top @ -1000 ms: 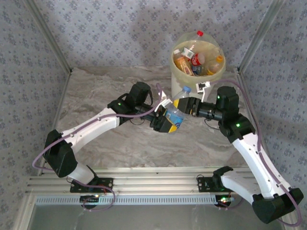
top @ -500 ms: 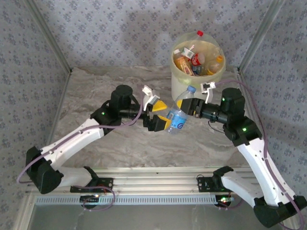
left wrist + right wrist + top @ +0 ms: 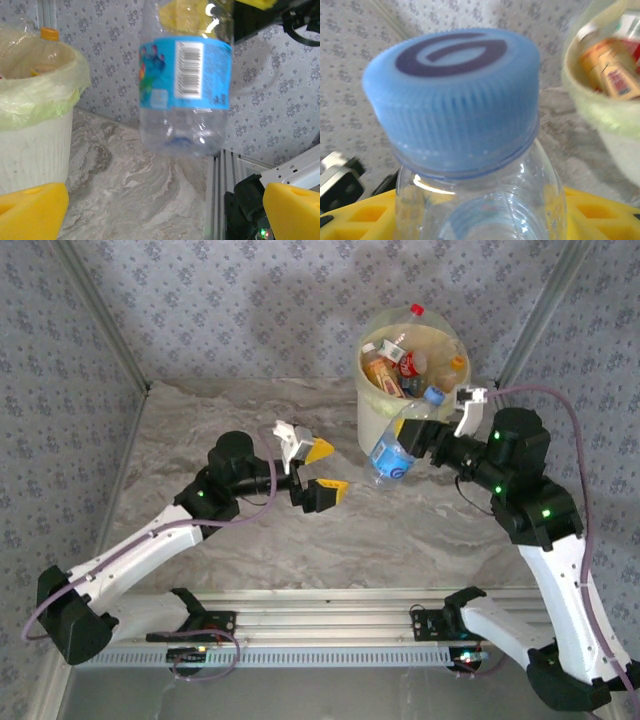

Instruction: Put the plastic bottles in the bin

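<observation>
Over the marble table (image 3: 380, 530), the left gripper (image 3: 328, 468) gapes apart; the right gripper (image 3: 412, 430) squeezes a bottle (image 3: 390, 458), maybe touching the bin (image 3: 368, 410).

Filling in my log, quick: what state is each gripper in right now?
Left gripper: open, empty.
Right gripper: closed on the blue-labelled bottle.

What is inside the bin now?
Several bottles lie in the bin: a red-labelled one, an orange-labelled one, an orange-capped one. What lies beneath them is covered; the blue-labelled bottle hides part of the near rim.
</observation>
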You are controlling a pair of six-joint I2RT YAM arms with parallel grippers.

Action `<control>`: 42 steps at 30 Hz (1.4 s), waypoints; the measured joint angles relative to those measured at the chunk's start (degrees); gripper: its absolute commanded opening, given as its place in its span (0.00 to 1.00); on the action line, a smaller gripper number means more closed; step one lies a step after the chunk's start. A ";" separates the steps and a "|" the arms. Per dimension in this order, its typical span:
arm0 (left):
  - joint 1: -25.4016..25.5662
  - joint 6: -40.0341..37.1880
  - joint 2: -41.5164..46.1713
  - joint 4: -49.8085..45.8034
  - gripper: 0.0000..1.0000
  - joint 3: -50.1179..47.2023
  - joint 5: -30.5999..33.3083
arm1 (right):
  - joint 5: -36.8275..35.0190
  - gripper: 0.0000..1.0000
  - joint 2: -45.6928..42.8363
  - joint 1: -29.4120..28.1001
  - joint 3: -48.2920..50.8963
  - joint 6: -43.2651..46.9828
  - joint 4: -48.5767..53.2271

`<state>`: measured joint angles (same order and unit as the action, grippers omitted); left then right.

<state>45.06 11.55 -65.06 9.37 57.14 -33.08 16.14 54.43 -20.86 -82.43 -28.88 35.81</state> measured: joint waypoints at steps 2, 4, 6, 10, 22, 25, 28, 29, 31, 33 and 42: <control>0.00 -0.33 0.52 0.00 1.00 0.00 0.24 | -3.28 0.61 1.75 0.04 -2.64 1.86 0.74; 0.00 -0.63 0.96 -0.09 1.00 0.00 0.63 | -6.49 0.61 3.52 0.28 -4.96 3.76 1.57; 0.00 -1.07 1.33 -0.13 1.00 0.00 0.85 | -9.33 0.61 5.46 0.72 -7.41 5.68 2.32; 0.00 -1.92 1.49 -0.33 1.00 0.00 1.27 | -13.86 0.61 10.32 2.19 -12.92 9.75 2.99; 0.00 -3.10 1.53 -1.68 1.00 0.00 2.43 | -17.07 0.61 30.25 9.38 -31.54 17.51 7.48; 0.00 -3.19 1.42 -1.88 1.00 0.00 2.54 | -17.25 0.61 34.40 10.32 -34.82 18.47 8.85; 0.00 -3.52 0.81 -2.14 1.00 0.00 2.54 | -17.27 0.61 38.27 10.88 -37.70 19.10 9.77; 0.00 -3.58 0.55 -2.40 1.00 0.00 2.56 | -17.25 0.61 39.54 10.99 -38.62 19.19 10.05; 0.00 -3.61 0.11 -3.17 1.00 0.00 2.56 | -17.25 0.61 41.57 11.04 -40.04 19.34 10.54; 0.00 -3.61 -0.11 -3.72 1.00 0.00 2.60 | -17.25 0.61 43.10 11.04 -40.92 19.45 10.62; 0.00 -4.48 -0.59 -5.20 1.00 0.13 2.71 | -17.27 0.61 45.09 11.04 -41.57 19.54 9.86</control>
<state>45.06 7.07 -65.65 4.16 57.28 -30.37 -1.13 99.53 -9.82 -124.01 -9.34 45.67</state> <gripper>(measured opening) 0.995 0.610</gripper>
